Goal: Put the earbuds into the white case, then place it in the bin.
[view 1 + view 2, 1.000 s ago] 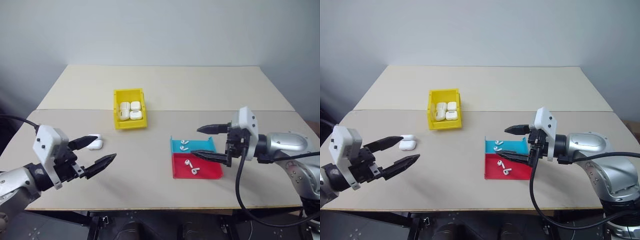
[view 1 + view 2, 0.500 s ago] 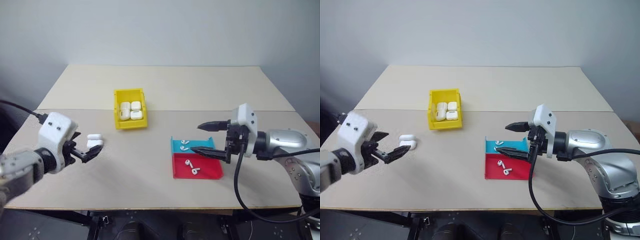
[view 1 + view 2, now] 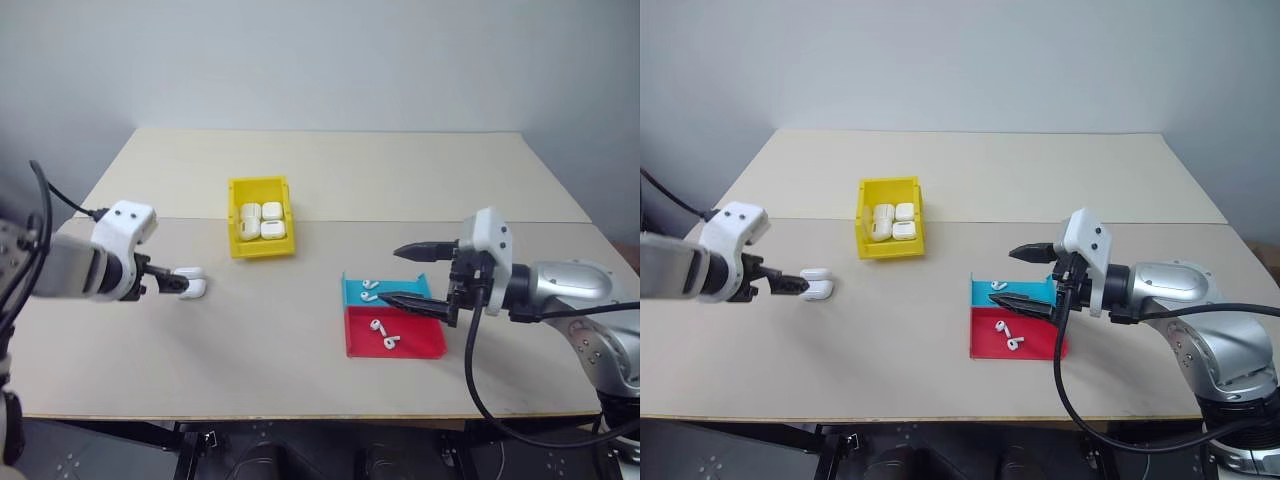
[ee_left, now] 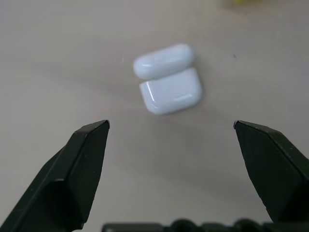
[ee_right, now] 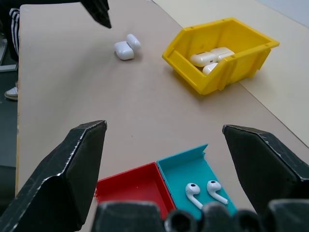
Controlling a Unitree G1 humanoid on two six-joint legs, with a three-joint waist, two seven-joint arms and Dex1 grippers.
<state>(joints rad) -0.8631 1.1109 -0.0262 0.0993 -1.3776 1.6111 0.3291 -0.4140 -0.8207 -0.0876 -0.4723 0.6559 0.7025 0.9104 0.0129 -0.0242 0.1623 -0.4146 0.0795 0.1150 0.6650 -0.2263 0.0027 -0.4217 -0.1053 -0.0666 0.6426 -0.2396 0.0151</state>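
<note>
The white case (image 4: 169,79) lies on the table with its lid flipped back, on the left side (image 3: 191,283). My left gripper (image 4: 171,124) points down at it, open, with the case just beyond its fingertips and nothing between them; it also shows beside the case (image 3: 172,284). Two earbuds (image 3: 368,290) lie in the teal half of a flat tray and two more earbuds (image 3: 382,333) in its red half. My right gripper (image 3: 392,275) hovers open over the tray's right side, holding nothing. The yellow bin (image 3: 262,250) stands behind the middle of the table.
Several closed white cases (image 3: 260,222) lie inside the bin. The red-and-teal tray (image 3: 420,342) sits right of centre, its teal lip raised. A seam (image 3: 400,221) runs across the table between its two boards. A black cable hangs from each wrist.
My left arm has swung forward and outward to the white case, and its gripper has turned to point down at it. The right gripper has stayed over the tray.
</note>
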